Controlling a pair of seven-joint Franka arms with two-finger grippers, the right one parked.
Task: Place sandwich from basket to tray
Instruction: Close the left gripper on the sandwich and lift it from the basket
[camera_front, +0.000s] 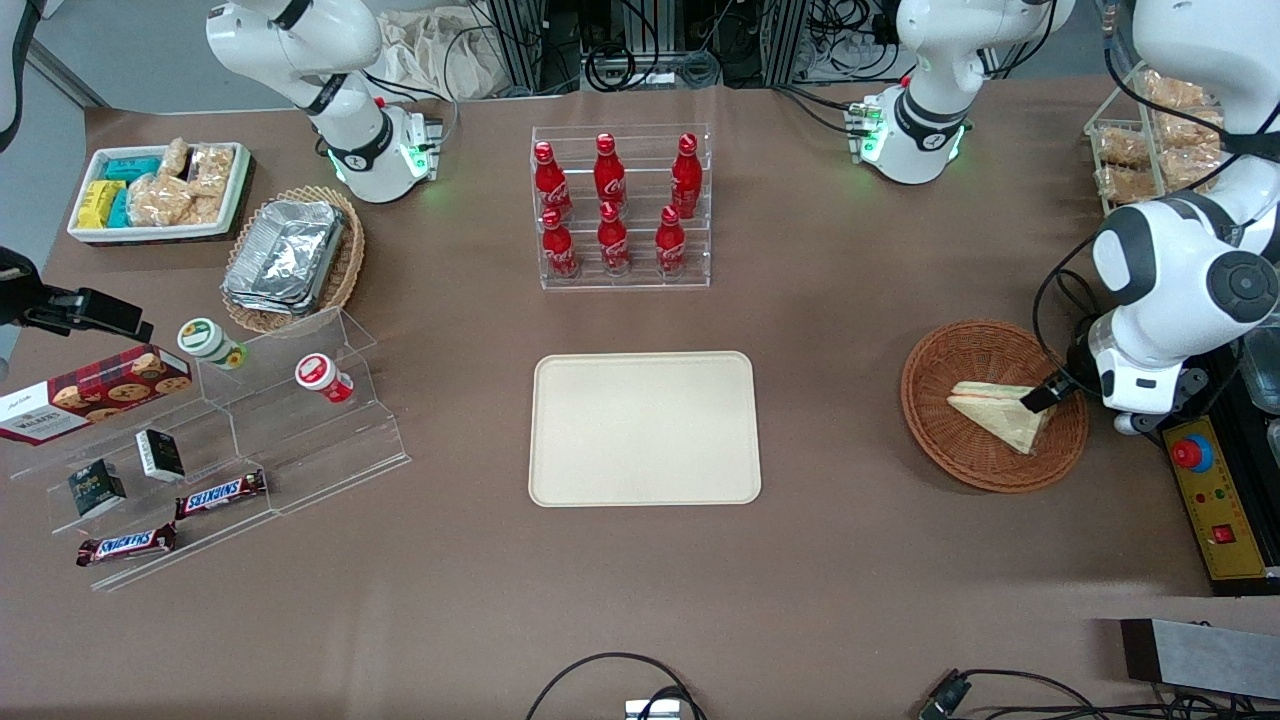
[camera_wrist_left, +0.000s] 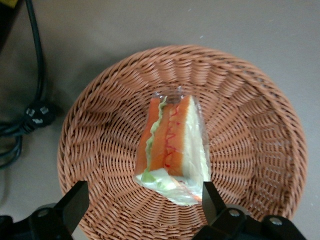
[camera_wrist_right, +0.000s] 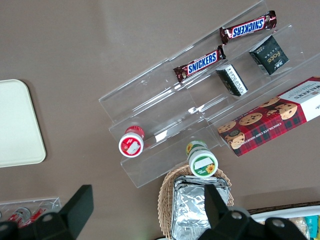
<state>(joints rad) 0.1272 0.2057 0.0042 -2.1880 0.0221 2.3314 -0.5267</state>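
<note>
The gripper (camera_wrist_left: 142, 205) is hanging over the basket (camera_wrist_left: 240, 100), and its two fingers (camera_wrist_left: 75, 205) are spread wide apart, holding nothing. The sandwich (camera_wrist_left: 172, 145) is lying in the middle of the basket, between the two fingers and a little ahead of their tips. It is resting on one flat side, so its orange and green filling is showing. One finger looks very close to the wrap at the wide end of the sandwich, but it is hard to tell if it is touching.

A black cable (camera_wrist_left: 30, 100) is lying on the brown table (camera_front: 850, 330) just outside the basket rim, near one finger. A yellow box with a red button (camera_front: 1210, 500) is sitting close to the basket, toward the working arm's end of the table.

The tray (camera_front: 645, 428) is sitting flat in the middle of the table, well apart from the basket, with bare table between them. A clear rack of red bottles (camera_front: 620, 205) is standing farther from the front camera than the tray. A clear stand (camera_front: 250, 440) with snacks is sitting toward the parked arm's end.
</note>
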